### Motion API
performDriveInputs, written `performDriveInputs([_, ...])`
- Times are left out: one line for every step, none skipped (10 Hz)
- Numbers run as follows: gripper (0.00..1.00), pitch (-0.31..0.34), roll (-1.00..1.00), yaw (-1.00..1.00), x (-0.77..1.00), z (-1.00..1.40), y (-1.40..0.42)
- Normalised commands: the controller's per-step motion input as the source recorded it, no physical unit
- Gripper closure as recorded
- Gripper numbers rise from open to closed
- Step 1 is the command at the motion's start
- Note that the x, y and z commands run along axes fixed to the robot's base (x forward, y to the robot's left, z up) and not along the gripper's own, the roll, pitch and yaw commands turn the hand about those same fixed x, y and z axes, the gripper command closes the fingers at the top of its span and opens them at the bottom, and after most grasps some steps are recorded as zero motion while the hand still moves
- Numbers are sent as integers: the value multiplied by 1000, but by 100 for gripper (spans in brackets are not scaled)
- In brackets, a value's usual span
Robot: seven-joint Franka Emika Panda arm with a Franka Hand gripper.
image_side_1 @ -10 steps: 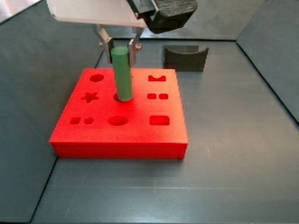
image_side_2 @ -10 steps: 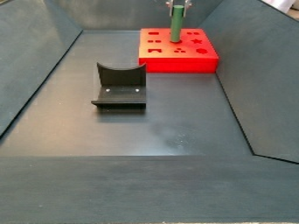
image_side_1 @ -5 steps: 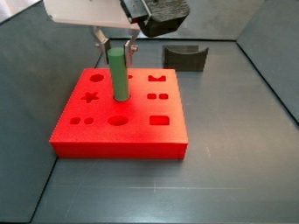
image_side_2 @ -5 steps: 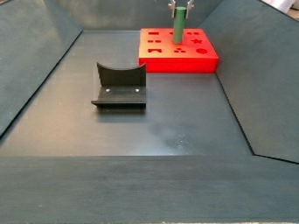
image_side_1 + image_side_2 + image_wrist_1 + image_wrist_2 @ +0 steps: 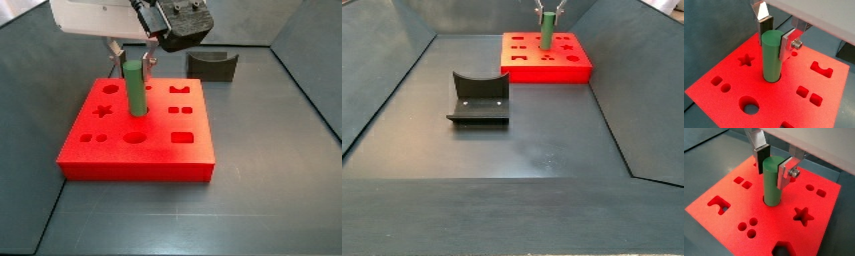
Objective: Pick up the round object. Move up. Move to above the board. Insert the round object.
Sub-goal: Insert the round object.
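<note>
The round object, a slim green cylinder peg point(image 5: 772, 57), stands upright with its lower end in a round hole near the middle of the red board point(image 5: 724, 85). It shows in both wrist views point(image 5: 771, 183) and both side views point(image 5: 135, 90) point(image 5: 547, 35). My gripper point(image 5: 775, 42) is above the board point(image 5: 134, 155), its two silver fingers closed on the peg's top from either side. The gripper also shows in a wrist view point(image 5: 773, 170) and in both side views point(image 5: 134, 58) point(image 5: 547, 12). The part of the peg inside the hole is hidden.
The dark fixture point(image 5: 211, 65) with a curved notch stands on the grey floor beyond the board; in a side view point(image 5: 478, 98) it sits mid-floor. The board point(image 5: 543, 68) has star, circle, square and crown holes. Sloped dark walls enclose the floor.
The gripper has shifted slightly left over the board, and the peg's top has moved with it. The peg sits a little lower in the hole.
</note>
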Motion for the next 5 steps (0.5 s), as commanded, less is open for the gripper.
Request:
performDriveInputs([100,-174,217,66,-71,-706,3])
performDriveInputs([100,-190,184,66,-54,-726,0])
performDriveInputs([100,-201,153,23,-9,-749,0])
performDriveInputs([100,-211,81,0,0,-834,-80])
performDriveInputs([100,-193,97,0,-11,-871,-97])
